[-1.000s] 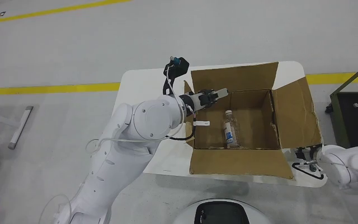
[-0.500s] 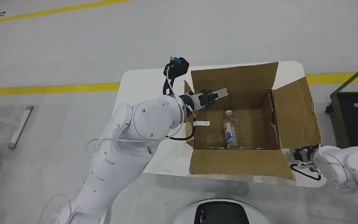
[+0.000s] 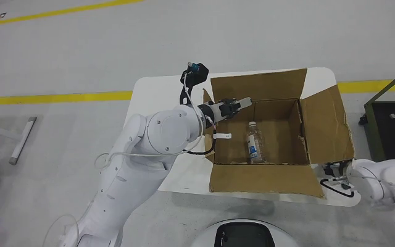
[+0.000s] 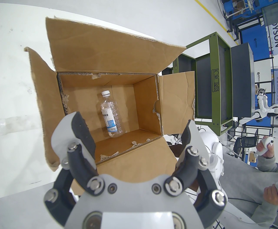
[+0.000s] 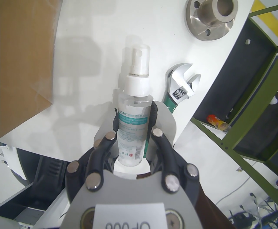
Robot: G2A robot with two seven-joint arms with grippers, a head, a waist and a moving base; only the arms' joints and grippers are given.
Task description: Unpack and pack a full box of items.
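The right arm (image 3: 370, 185) has edged slightly at the counter's (image 3: 160, 92) right corner. There the right gripper (image 5: 134, 124) clamps the spray bottle (image 5: 133, 108); the left gripper (image 4: 132, 123) gapes over the cardboard box (image 4: 143, 104). Best clear its flap (image 3: 265, 179) first.

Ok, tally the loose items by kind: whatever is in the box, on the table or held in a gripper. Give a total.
water bottle: 1
spray bottle: 1
wrench: 1
metal flange: 1
Total: 4
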